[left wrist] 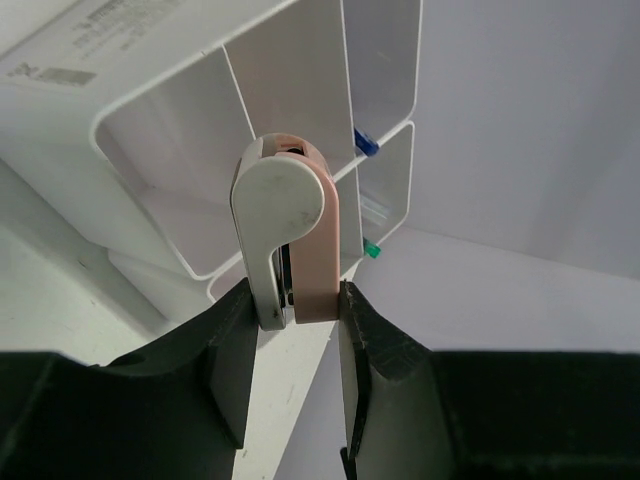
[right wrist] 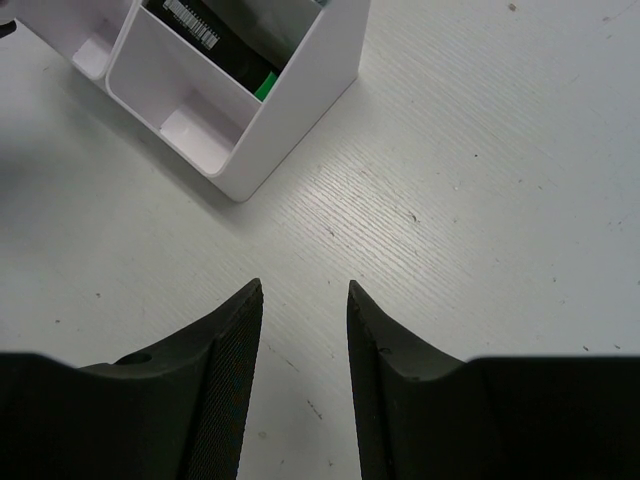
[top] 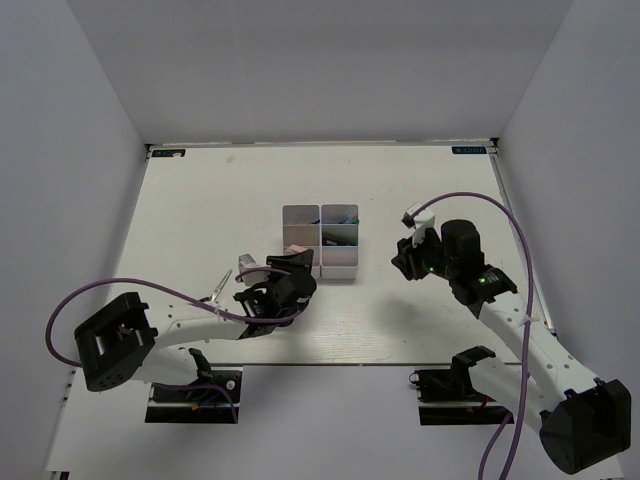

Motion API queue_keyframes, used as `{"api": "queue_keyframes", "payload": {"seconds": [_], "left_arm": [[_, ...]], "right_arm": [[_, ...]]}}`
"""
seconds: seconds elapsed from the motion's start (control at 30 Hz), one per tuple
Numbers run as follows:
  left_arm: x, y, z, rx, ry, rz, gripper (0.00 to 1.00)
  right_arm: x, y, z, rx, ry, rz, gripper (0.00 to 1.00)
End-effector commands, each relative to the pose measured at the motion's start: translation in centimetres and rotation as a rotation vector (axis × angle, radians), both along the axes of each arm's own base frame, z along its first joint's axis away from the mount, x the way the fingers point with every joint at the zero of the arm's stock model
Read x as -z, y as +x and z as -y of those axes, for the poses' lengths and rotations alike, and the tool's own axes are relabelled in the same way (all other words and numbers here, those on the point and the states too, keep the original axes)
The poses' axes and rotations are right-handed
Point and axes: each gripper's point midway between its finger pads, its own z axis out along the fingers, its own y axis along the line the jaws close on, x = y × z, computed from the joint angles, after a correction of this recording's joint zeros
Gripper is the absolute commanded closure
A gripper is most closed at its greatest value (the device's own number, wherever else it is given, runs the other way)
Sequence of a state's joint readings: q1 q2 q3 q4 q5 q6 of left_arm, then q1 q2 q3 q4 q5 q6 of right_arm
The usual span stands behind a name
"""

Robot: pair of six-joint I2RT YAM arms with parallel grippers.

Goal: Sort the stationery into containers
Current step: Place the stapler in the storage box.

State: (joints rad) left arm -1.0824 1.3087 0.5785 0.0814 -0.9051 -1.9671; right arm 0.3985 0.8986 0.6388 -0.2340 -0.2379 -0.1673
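The containers (top: 320, 240) are a white block of open bins at mid-table. My left gripper (left wrist: 297, 310) is shut on a pink and white piece (left wrist: 290, 220), one finger on each flat side. It holds the piece tilted over the containers' near-left bin. A blue tip (left wrist: 365, 143) and a green tip (left wrist: 372, 250) stick out of the bins behind it. My right gripper (right wrist: 305, 290) stands open over bare table, right of the containers (right wrist: 290, 110). A black marker with green on it (right wrist: 240, 60) lies in a bin there.
From above, my left gripper (top: 283, 268) is at the containers' near-left corner and my right gripper (top: 408, 258) to their right. A thin grey stick (top: 219, 288) lies on the table left of my left gripper.
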Motion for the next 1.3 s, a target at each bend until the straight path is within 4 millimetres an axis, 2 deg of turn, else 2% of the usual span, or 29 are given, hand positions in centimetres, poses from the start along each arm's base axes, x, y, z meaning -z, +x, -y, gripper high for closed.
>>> {"api": "queue_keyframes", "payload": {"seconds": [0.0,0.43,0.73,0.87,1.13,1.27], "left_arm": [[-0.3,0.2,-1.0,-0.045,-0.022,-0.017,0.98],[1.1,0.7,0.0,-0.034,-0.024,-0.062,0.94],[1.2,1.3,0.5,-0.027,-0.022,-0.064,0.94],[1.3,1.4,0.6,-0.026,-0.025,-0.068,0.9],[1.6,1.2,0.7,-0.02,-0.013,-0.082,0.71],[1.5,1.3,0.8,-0.019,-0.015,-0.082,0.65]], "right_arm": [[-0.7,0.3,-0.1,-0.003,0.025,0.035,0.57],[-0.8,0.4,0.0,0.001,0.027,0.042,0.57],[-0.9,0.3,0.1,-0.001,0.033,0.039,0.57],[-0.8,0.3,0.3,0.004,0.031,0.035,0.57],[-0.8,0.3,0.2,-0.002,0.035,0.034,0.57],[-0.7,0.2,0.2,-0.001,0.034,0.031,0.57]]}}
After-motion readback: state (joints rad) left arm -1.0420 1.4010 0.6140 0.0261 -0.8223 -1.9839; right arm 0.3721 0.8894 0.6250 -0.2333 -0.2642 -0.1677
